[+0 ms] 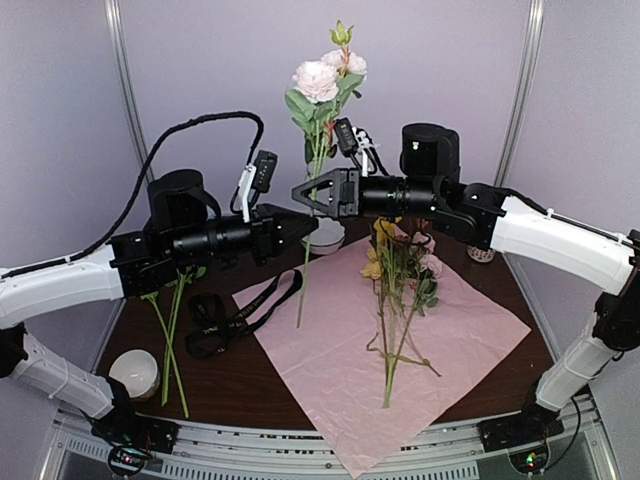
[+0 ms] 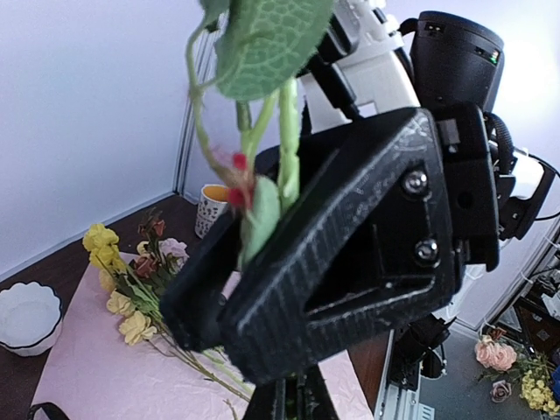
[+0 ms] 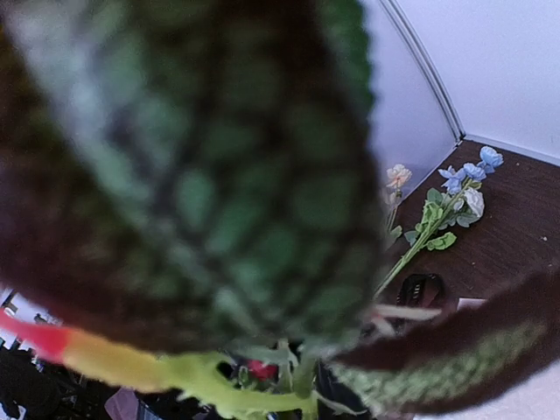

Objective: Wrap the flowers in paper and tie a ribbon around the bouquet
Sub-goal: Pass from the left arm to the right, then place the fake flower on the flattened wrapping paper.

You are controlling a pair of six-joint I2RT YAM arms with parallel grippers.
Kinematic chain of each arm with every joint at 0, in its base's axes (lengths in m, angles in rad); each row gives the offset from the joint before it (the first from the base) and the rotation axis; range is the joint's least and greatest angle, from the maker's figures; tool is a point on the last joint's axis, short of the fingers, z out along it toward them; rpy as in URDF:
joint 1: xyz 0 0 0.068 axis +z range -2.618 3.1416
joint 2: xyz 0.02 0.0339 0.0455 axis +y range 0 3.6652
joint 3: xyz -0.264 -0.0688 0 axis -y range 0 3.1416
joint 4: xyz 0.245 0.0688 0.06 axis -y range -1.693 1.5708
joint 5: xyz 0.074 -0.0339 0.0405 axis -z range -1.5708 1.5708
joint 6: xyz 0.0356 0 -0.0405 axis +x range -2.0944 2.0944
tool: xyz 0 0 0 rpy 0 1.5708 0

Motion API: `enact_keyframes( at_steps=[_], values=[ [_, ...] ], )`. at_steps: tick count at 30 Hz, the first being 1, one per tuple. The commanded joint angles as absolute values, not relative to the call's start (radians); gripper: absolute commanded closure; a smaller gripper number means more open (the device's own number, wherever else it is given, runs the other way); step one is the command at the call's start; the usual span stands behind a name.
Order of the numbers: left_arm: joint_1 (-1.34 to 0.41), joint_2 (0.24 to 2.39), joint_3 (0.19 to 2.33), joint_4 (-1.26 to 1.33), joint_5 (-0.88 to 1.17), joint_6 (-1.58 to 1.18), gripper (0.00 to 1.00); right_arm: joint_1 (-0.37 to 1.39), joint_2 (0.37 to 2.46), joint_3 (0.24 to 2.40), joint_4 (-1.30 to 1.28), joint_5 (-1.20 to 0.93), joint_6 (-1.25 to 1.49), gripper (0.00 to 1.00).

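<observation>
Currently the left gripper (image 1: 308, 226) is clamped shut on the stem of a pink flower (image 1: 318, 80), holding it upright in the air over the left part of the paper (image 1: 330, 370). The stem's long axis runs nearly vertical, blooms high above and the cut end hanging well above the sheet without lying on it. The right gripper (image 1: 300, 190) reaches in from the paper's right side and sits on the same stem just above the left one. In the left wrist view the stem passes between its two fingers, but whether they have closed on it I cannot tell. The other flowers (image 1: 395, 270) lie flat on the right half of the paper, stems pointing toward its near corner and heads toward its far edge. The ribbon (image 1: 232, 315) lies in loose loops at the paper's left edge, partly on the sheet, and a few loose stems (image 1: 170, 345) lie further off that side. The coming move probably turns on tipping the upright stem down and carrying it right, to lie parallel with the bunch. The right arm is the nearer one to that spot.
</observation>
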State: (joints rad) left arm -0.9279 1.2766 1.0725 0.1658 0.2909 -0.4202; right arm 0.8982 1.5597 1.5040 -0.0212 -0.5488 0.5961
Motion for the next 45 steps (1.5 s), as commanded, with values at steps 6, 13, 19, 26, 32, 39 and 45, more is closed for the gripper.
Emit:
enact_keyframes(
  at_steps=[6, 13, 19, 26, 32, 39, 45],
  values=[
    [-0.928, 1.308, 1.133, 0.177, 0.315, -0.424, 0.96, 0.871, 1.514, 1.493, -0.076, -0.455, 0.567, 1.00],
    [-0.872, 1.314, 1.199, -0.228, -0.028, -0.507, 0.30, 0.708, 1.483, 1.418, -0.363, -0.310, 0.629, 1.00],
    [-0.585, 1.349, 1.132, -0.624, -0.095, -0.745, 0.29, 0.589, 1.525, 1.241, -0.515, -0.270, 0.672, 1.00],
    [-0.308, 1.312, 0.925, -0.668, -0.078, -0.752, 0.24, 0.540, 1.663, 1.175, -0.509, -0.250, 0.673, 1.00],
    [-0.198, 1.310, 0.834, -0.687, -0.136, -0.736, 0.23, 0.540, 1.742, 1.240, -0.599, -0.144, 0.624, 0.75],
    [-0.084, 1.364, 0.781, -0.644, -0.165, -0.712, 0.35, 0.548, 1.686, 1.255, -0.646, -0.069, 0.594, 0.68],
    [-0.011, 1.413, 0.765, -0.566, -0.146, -0.692, 0.60, 0.562, 1.652, 1.262, -0.653, -0.067, 0.591, 0.68]
  ],
)
